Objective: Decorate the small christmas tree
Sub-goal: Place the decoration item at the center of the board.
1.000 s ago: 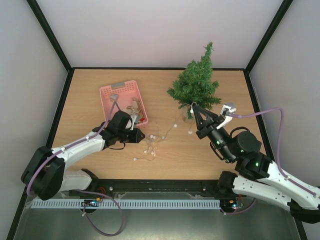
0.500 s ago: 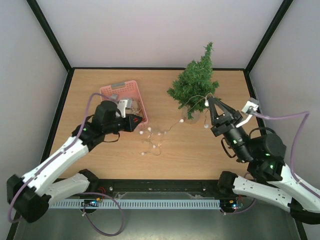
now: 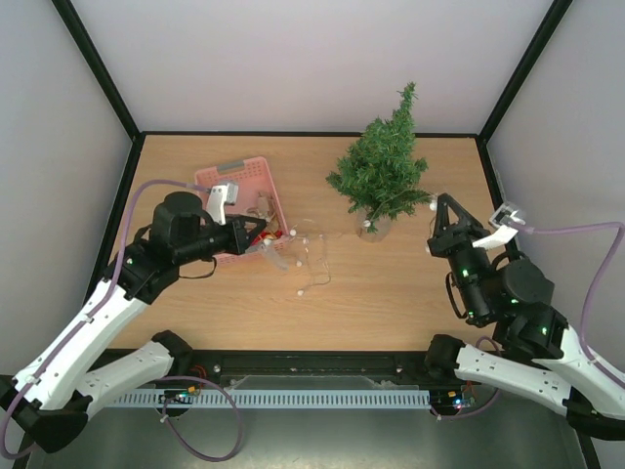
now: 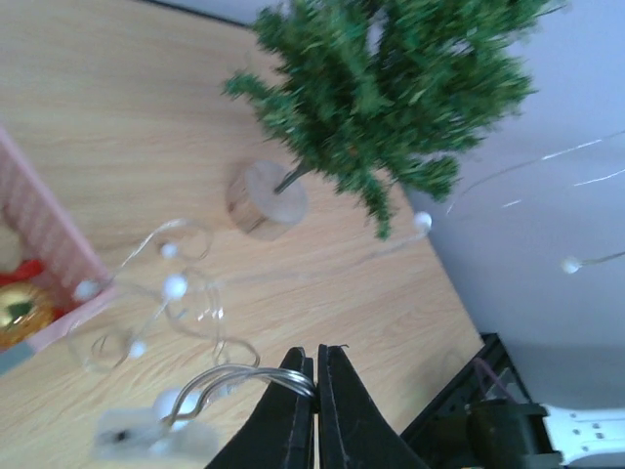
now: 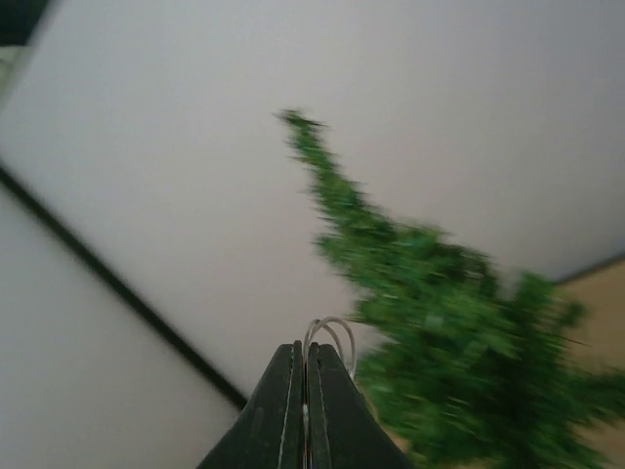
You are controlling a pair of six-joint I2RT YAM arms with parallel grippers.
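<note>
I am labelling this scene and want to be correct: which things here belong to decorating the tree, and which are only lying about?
Belong to the job: small christmas tree; light string, pinched in the shut left gripper and right gripper; gold ball, probably a later ornament.
Only lying about: pink basket, as container; grey piece on its far rim, purpose unclear.

Pink basket (image 3: pixel 249 174) at far left of wooden table (image 3: pixel 391 293); gold bauble (image 4: pixel 18 330) inside. Thin wire with white beads (image 3: pixel 311 262) loops just right of it.
</note>
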